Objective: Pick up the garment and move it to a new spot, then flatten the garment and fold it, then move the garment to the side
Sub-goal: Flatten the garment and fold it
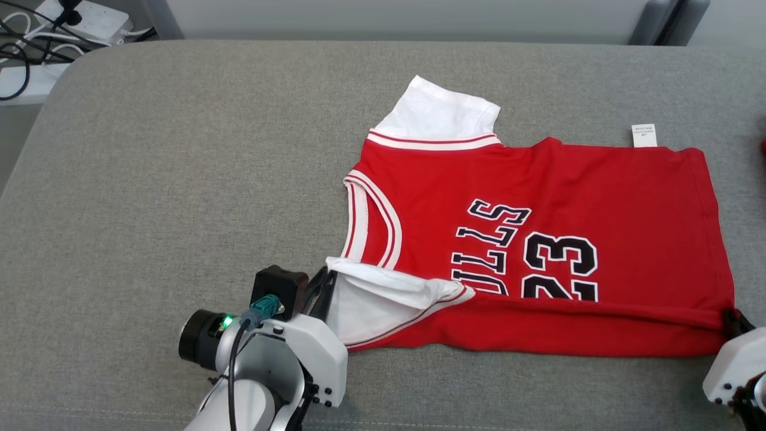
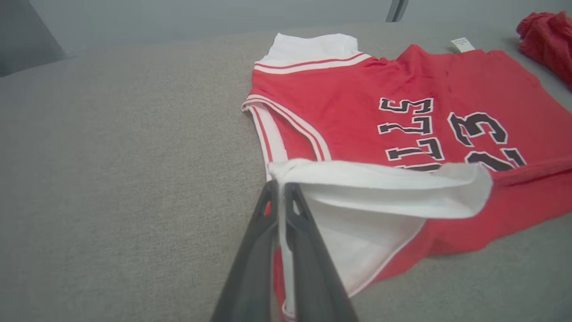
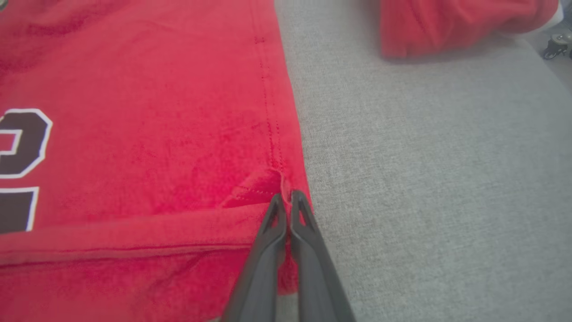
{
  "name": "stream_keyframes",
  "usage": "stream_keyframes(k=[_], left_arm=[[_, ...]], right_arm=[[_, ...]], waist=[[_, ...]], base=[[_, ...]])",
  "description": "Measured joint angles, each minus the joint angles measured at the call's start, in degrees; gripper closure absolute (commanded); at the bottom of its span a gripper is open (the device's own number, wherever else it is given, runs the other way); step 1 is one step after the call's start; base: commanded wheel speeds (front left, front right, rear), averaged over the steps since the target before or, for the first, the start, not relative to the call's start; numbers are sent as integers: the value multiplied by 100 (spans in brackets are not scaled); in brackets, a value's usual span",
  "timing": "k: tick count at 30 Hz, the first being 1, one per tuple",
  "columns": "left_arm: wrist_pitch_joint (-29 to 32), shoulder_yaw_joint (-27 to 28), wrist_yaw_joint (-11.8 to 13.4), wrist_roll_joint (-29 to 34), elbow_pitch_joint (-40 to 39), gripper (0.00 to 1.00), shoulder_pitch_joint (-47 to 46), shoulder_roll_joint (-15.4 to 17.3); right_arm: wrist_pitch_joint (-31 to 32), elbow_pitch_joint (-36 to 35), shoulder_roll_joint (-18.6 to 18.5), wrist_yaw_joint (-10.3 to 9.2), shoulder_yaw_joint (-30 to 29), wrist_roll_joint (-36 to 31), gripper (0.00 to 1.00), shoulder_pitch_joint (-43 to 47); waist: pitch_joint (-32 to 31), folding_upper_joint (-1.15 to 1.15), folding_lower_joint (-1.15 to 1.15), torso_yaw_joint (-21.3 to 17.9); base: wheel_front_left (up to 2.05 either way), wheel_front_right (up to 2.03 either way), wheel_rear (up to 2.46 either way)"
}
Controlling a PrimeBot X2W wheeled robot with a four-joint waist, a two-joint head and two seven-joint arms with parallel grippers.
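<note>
**Soft jersey pinched at two near corners**

Head view: the red jersey (image 1: pixel 538 197) lies flat on the right half of the grey padded surface (image 1: pixel 149 179). Its collar points to the left edge and its hem to the right edge. The near side is turned over in a narrow band, close to the front edge. The left gripper (image 1: pixel 323 281) is at the white sleeve (image 1: pixel 383 299), and the right gripper (image 1: pixel 735 320) is at the near hem corner.

Left wrist view: the left gripper (image 2: pixel 280 185) has its two fingers pressed together on the edge of the white sleeve (image 2: pixel 380 179). The sleeve is raised a little above the red cloth. A second red cloth (image 2: pixel 547 31) lies well apart, toward the far right corner.

Right wrist view: the right gripper (image 3: pixel 286 194) is also fully closed. It pinches the stitched hem corner of the red jersey (image 3: pixel 156 134), and a small pucker shows at the tips.

I judge the jersey to be light, limp and not fragile. It will probably sag between the two holds, and it may drag on the rough surface. The doubled cloth at the hem and at the sleeve edge looks like the safest place to hold it.
</note>
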Motion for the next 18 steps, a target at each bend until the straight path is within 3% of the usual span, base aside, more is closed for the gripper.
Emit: stream_keyframes(k=[13, 18], left_arm=[[-465, -125, -455, 159, 1314, 100, -961, -249], [-657, -136, -497, 234, 1727, 100, -1260, -285]], right_arm=[[-394, 1045, -156, 1, 176, -232, 100, -1062], [-620, 1354, -204, 1, 182, -302, 100, -1343]], waist=[[388, 0, 1, -89], [462, 0, 0, -109]], base=[[0, 0, 0], [0, 0, 0]])
